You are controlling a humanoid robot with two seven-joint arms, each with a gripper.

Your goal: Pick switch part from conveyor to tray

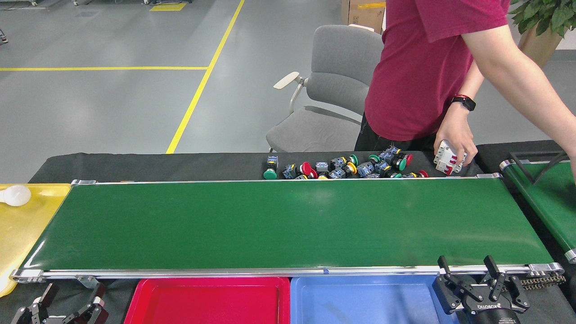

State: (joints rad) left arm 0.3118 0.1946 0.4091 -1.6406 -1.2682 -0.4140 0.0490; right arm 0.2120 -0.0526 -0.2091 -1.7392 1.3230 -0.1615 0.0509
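**Inspector:** Report the arms.

**Operator:** My left claw [67, 300] sits low at the bottom left corner, below the near rail of the conveyor [288, 225], fingers pointing up and spread apart, holding nothing. My right claw [468, 274] is at the bottom right, by the corner of the blue tray [360, 299], its two black fingers upright and apart, tips reaching the near rail. It is empty too.

**Inspector:** The belt?

**Operator:** The green belt surface is bare. The switch parts [342, 167] lie in a loose heap on the black bench [135, 166] just beyond the far rail, with red, green and yellow caps showing.

**Inspector:** Anyone at the station?

**Operator:** A person in a dark red shirt stands behind the bench at the right. One hand [455, 139], a watch on its wrist, reaches down and grips a white block with red levers [446, 158] beside the heap. The other arm stretches toward the right edge.

**Inspector:** Trays?

**Operator:** A red tray [211, 299] sits left of the blue one. A yellow tray [22, 225] at the left end holds a white bulb [14, 195].
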